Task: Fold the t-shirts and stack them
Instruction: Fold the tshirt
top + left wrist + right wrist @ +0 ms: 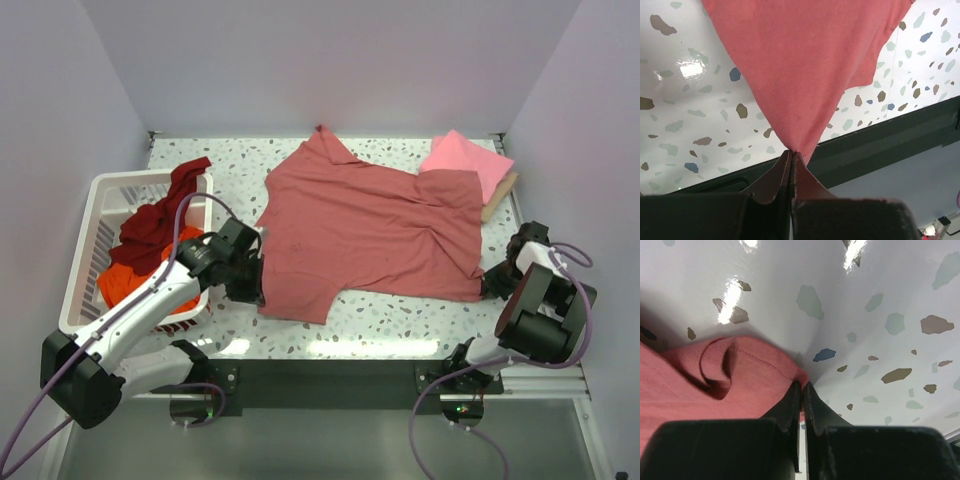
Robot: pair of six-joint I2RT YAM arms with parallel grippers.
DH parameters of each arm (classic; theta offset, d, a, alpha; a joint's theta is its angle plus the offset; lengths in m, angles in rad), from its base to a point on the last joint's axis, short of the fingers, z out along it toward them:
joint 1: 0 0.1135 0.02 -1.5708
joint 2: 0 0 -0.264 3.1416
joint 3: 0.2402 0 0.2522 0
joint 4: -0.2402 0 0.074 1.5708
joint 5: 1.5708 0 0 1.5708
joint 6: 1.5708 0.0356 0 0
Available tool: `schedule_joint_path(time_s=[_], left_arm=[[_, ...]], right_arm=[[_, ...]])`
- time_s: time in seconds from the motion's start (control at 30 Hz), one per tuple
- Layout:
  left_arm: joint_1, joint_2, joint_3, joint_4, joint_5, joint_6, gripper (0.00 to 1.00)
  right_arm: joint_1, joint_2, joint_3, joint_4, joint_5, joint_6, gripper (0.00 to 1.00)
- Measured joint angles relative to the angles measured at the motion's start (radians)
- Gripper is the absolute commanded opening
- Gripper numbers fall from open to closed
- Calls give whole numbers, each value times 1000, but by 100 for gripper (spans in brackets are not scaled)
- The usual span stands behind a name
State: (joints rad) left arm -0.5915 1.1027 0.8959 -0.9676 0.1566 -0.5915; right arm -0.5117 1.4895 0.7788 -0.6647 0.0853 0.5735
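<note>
The rose shirt (375, 225) lies spread out over the middle of the worktop (400, 318). Its collar points to the left and its hem runs along the right side. The cloth is mostly flat, with a few creases on its right half.

The left claw (258, 288) is at the shirt's near-left corner. Its jaws are closed tight on the cloth, which fans out from the fingertips (785, 167) in a taut triangle lifted well off the surface. The right claw (488, 282) is low at the shirt's near-right corner. Its jaws are pressed together on the very edge of the hem, and a small fold of cloth bunches just beside them on the worktop.

The pink shirt (465, 160) sits folded in the far right corner, on top of a board (500, 203) and touching the rose shirt's hem.

A white basket (100, 200) stands at the left edge. The maroon shirt (160, 215) is heaped inside it, with one part draped over the far rim. The orange shirt (130, 282) lies crumpled under the maroon shirt at the basket's near end.
</note>
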Motion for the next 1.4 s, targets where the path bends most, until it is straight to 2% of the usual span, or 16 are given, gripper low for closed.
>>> schedule_joint_path(time_s=[0.2,0.53,0.97,1.17,1.4], left_arm=[[2,14,40,-44,-32,0,0],[22,-2,77,-92,-36,0,0],[24,-100,78,-135,-11,-76,0],[27,-198,78,-171,1,-132,0],[27,-212,84,-184,4,-158,0]], right_arm=[[1,-31,-15,-14,-30,-11,0],[102,-124,-11,-231,-114,-35,0],[290,-319,63,-465,-68,-71,0],[332,-397,72,-526,-50,-71,0],[363,-415,72,-550,-50,-72,0]])
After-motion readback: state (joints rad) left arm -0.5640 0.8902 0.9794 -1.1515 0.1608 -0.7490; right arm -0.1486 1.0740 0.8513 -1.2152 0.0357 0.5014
